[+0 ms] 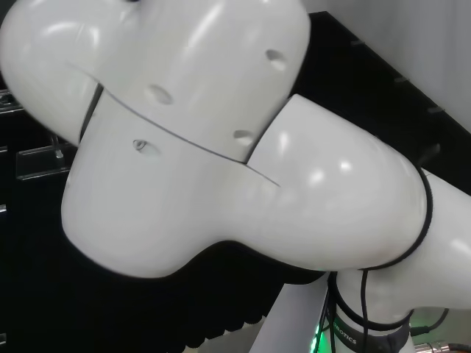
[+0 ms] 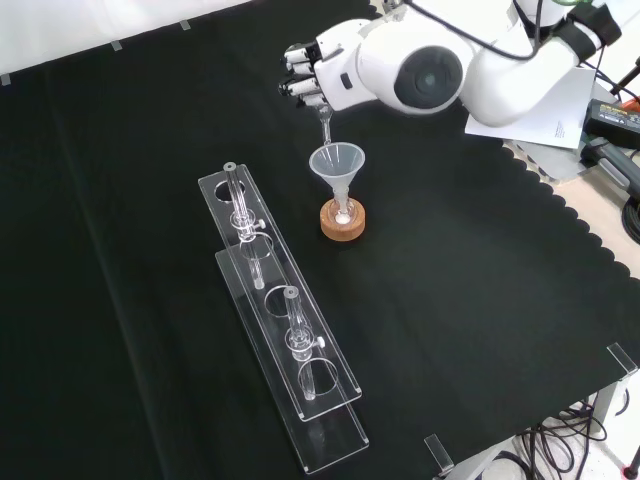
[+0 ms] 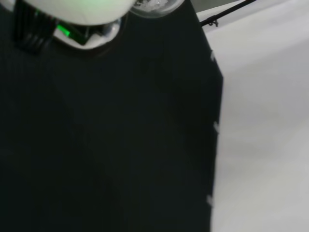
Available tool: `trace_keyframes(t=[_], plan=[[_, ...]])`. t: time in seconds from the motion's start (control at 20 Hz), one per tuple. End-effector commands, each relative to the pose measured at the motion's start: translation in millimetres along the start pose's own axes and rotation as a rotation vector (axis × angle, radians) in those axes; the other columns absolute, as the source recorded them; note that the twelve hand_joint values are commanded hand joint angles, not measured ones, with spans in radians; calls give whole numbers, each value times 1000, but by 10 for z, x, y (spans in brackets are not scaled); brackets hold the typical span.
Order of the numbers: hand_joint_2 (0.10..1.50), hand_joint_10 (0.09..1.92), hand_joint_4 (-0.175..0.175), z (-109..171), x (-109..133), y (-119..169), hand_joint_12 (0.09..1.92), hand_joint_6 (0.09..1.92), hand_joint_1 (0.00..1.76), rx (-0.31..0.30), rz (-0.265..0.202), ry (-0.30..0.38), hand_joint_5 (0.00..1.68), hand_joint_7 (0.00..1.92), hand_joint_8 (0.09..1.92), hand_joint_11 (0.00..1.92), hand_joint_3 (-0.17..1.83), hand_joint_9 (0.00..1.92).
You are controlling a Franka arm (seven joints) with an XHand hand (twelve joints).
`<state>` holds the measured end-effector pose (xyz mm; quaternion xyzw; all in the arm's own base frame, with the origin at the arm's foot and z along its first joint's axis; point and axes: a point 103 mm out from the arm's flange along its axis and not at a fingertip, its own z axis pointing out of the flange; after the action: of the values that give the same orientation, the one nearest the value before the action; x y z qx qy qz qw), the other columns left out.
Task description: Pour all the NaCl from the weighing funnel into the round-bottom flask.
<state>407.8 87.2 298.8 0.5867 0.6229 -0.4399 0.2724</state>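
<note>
In the front view the hand (image 2: 312, 68) is near the top centre, partly behind the arm's white link with its grey cap. Its fingers (image 2: 298, 72) are curled round the clear weighing funnel (image 2: 324, 122), which is tipped so its thin stem points down. The stem's tip sits just above the rim of a clear funnel (image 2: 337, 160) set in the round-bottom flask (image 2: 343, 208). The flask stands on a cork ring (image 2: 342, 226) and has a little white powder in its bottom. In the wrist view a glass bulb (image 3: 154, 5) with white grains shows beside the blurred hand.
In the front view two long clear racks (image 2: 285, 340) with a few glass tubes lie left of and below the flask. Sheets of paper (image 2: 560, 110) and cables lie past the cloth's scalloped edge (image 2: 575, 225) at the right. In the head view a clear rack (image 1: 37, 158) shows left of the arm's links.
</note>
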Motion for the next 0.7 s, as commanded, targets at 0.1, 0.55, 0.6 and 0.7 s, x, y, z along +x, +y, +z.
trace_keyframes(t=[0.1, 0.55, 0.6, 0.7], plan=[[583, 123, 175, 135, -53, 15, 885, 482, 1155, -32, -14, 261, 1391, 746, 605, 1052, 715, 1182], [585, 121, 175, 260, -266, 71, 880, 486, 1155, -17, -32, 524, 1388, 746, 605, 1048, 713, 1184], [585, 121, 175, 258, -294, 75, 879, 486, 1155, -16, -32, 534, 1388, 746, 605, 1048, 712, 1184], [586, 120, 175, 246, -362, 80, 879, 487, 1154, -12, -29, 552, 1387, 746, 606, 1047, 712, 1184]])
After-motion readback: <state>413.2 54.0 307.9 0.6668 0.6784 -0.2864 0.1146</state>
